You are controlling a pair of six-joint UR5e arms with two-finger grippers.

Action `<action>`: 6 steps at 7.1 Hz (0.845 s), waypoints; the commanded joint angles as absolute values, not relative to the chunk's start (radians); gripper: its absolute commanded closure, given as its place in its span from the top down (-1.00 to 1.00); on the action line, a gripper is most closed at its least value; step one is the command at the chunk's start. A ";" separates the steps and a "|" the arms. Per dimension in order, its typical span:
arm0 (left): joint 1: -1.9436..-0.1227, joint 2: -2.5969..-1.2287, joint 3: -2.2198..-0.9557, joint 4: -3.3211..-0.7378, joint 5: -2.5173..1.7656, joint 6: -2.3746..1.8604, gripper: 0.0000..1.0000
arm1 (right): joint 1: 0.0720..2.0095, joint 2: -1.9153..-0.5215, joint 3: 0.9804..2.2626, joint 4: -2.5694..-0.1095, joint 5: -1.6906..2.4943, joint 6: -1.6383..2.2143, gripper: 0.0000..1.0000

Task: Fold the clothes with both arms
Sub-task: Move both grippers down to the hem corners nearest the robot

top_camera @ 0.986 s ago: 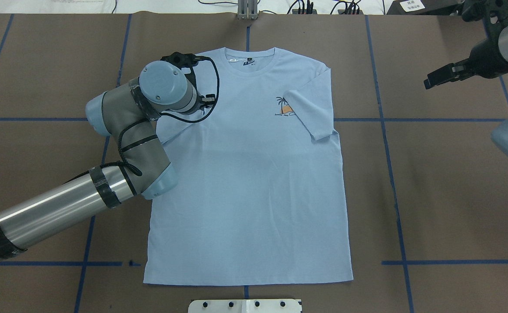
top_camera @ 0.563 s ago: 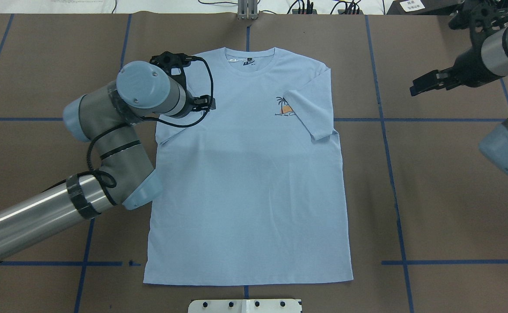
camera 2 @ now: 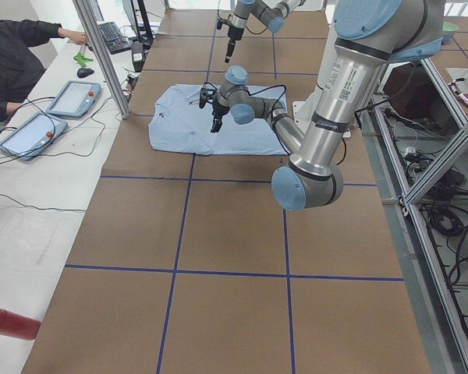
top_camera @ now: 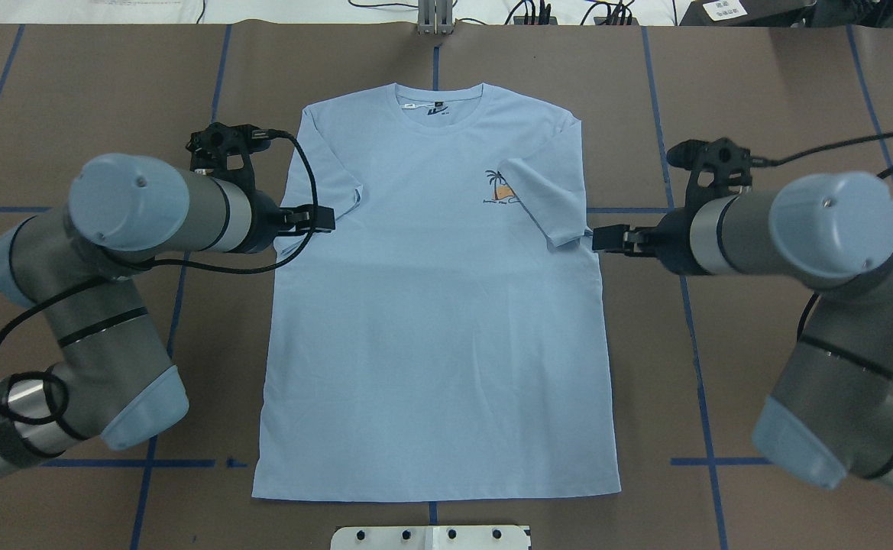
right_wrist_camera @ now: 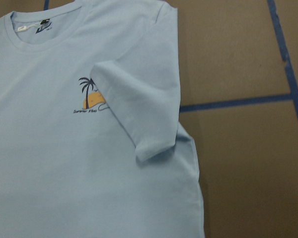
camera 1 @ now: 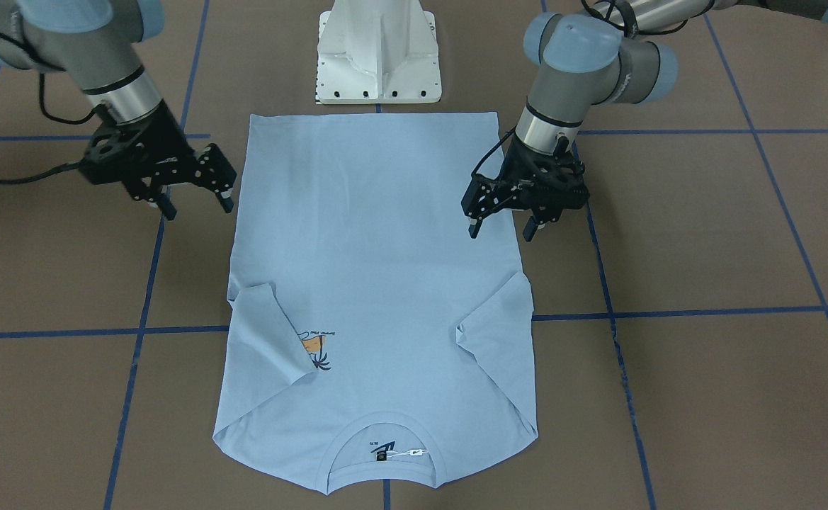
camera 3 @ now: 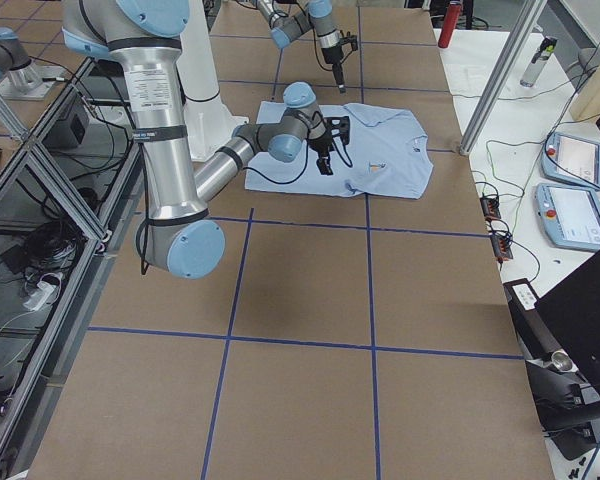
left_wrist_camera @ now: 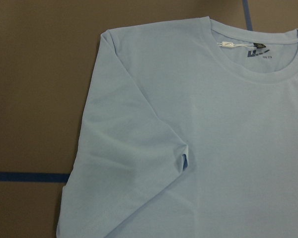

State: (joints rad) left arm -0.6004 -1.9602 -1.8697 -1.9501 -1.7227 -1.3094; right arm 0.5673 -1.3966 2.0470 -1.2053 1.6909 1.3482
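Note:
The pale blue T-shirt (top_camera: 438, 321) lies flat on the brown table, collar away from me. Both its sleeves are turned in over the chest. Its palm print (top_camera: 501, 187) peeks out beside the right sleeve (top_camera: 549, 202). My left gripper (camera 1: 502, 232) is open and straddles the shirt's left side edge just below the left sleeve (top_camera: 331, 172). My right gripper (camera 1: 199, 210) is open too, just outside the shirt's right edge. Neither holds anything. The wrist views show only the shirt (left_wrist_camera: 188, 148), the print and the taped table, not the fingers.
The white pedestal base (camera 1: 378, 57) stands at the shirt's hem end. Blue tape lines (top_camera: 683, 229) cross the table. In the exterior left view a person (camera 2: 15, 58) sits by tablets (camera 2: 31, 132) on a side bench, and a red cylinder (camera 2: 8, 321) lies nearby.
The left arm has pulled back from over the shirt's left shoulder to its side edge, uncovering the folded-in left sleeve. The right gripper has swung in from the far right to the shirt's right edge.

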 commanded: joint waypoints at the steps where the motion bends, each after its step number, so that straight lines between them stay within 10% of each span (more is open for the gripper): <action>1: -0.490 -1.824 -2.052 -1.956 -1.689 -1.516 1.00 | 0.306 -1.497 2.170 -1.212 1.469 1.657 0.93; 6: -0.130 -1.679 -2.135 -1.957 -1.409 -1.960 0.50 | 0.060 -1.582 2.241 -1.302 1.221 1.850 1.00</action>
State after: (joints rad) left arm -0.2163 -1.7205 -2.1260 -1.9572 -1.4791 -1.8839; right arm 0.0990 -1.5820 2.2387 -1.2827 1.2705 1.8328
